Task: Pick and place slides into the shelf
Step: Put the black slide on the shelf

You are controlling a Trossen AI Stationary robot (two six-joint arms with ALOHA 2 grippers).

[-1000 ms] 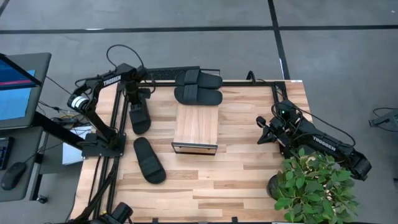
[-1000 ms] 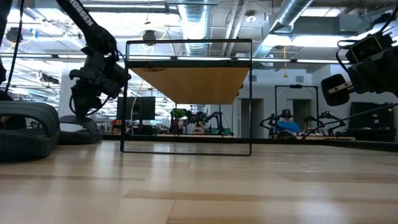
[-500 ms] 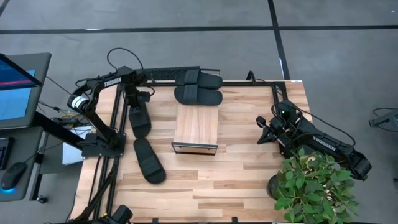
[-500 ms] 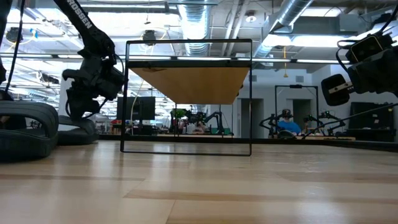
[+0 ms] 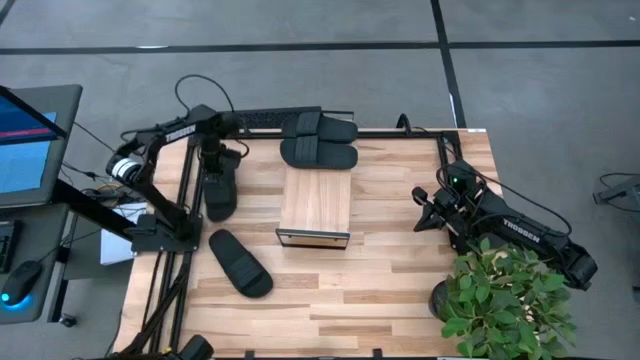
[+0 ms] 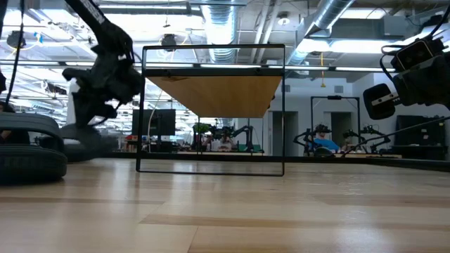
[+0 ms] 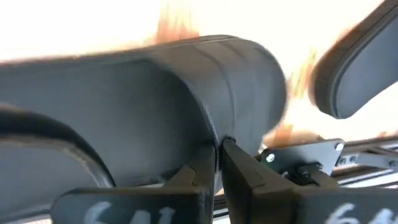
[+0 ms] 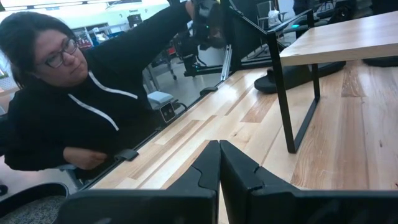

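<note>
- At the table's far left, our left gripper [image 5: 217, 170] has its fingers pinched together on the edge of one slide [image 5: 220, 190]; the left wrist view shows the two tips meeting on the rubber of that slide's strap, so we read it as held.
- The shelf [image 5: 316, 208] stands mid-table, its open space under the wooden top facing us in the low view; two more slides [image 5: 318, 140] lie side by side on the back end of that top, and a fourth slide [image 5: 240, 263] lies loose near the front left.
- Our right gripper [image 5: 428, 210] waits off the shelf's right side, fingers shut on nothing.
- To do this step well, we judge, we lift only enough to clear the table [image 5: 400, 290]; keep the slide level so the thin pinch does not slip; swing wide of the loose slide; then enter the shelf low and square between its dark frame posts.
</note>
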